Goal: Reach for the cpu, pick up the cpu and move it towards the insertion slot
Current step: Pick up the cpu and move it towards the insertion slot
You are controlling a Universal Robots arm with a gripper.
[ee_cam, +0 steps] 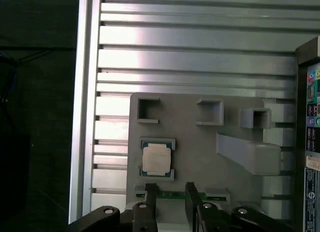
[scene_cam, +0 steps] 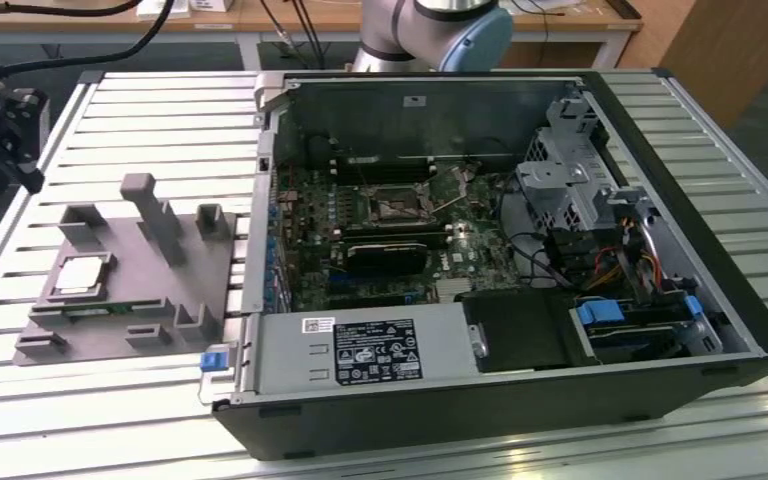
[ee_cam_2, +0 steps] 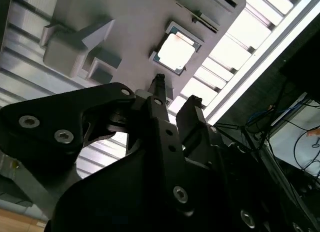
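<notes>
The cpu point(scene_cam: 80, 275) is a small silver square with a blue-green rim, lying flat in a recess of the grey fixture plate point(scene_cam: 131, 330) at the exterior view's left. My black gripper point(scene_cam: 8, 150) hangs above the table's edge, further to the exterior view's left and well apart from the chip. In both wrist views the cpu point(ee_cam: 156, 159) point(ee_cam_2: 175, 52) lies just beyond the tips of my gripper point(ee_cam: 170, 189) point(ee_cam_2: 176, 94). The fingers point(ee_cam: 151, 191) stand apart, open, with nothing between them. The insertion slot point(scene_cam: 395, 205) is the square black socket on the green board inside the open computer case.
Grey upright blocks point(scene_cam: 157, 215) rise from the fixture plate beside the chip, and a green memory stick point(scene_cam: 104, 308) lies along its near side. The open computer case point(scene_cam: 491, 380) takes up the exterior view's right. The slatted metal table point(scene_cam: 157, 110) lies under everything.
</notes>
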